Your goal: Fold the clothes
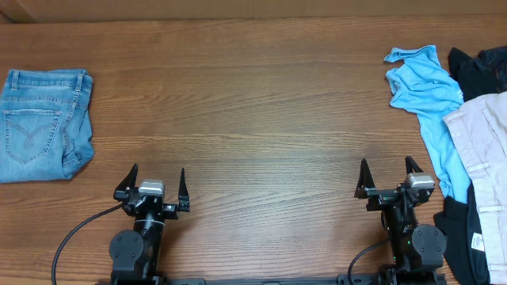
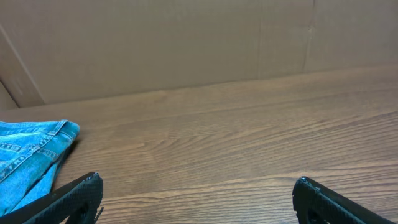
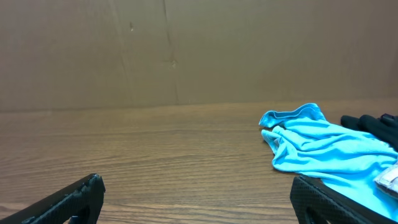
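The light-blue denim jeans (image 1: 41, 123) lie folded in a compact stack at the left edge of the table, a stitched back pocket facing up. A corner of them shows in the left wrist view (image 2: 28, 158). My left gripper (image 1: 157, 176) is open and empty near the front edge, to the right of the jeans (image 2: 198, 186). My right gripper (image 1: 389, 171) is open and empty near the front right (image 3: 198, 186).
A pile of other garments lies at the right edge: a bright blue shirt (image 1: 424, 91) (image 3: 323, 146), a pale pink garment (image 1: 483, 146) and black clothing (image 1: 479, 67). A cardboard wall (image 2: 186, 43) stands behind the wooden table (image 1: 253, 103).
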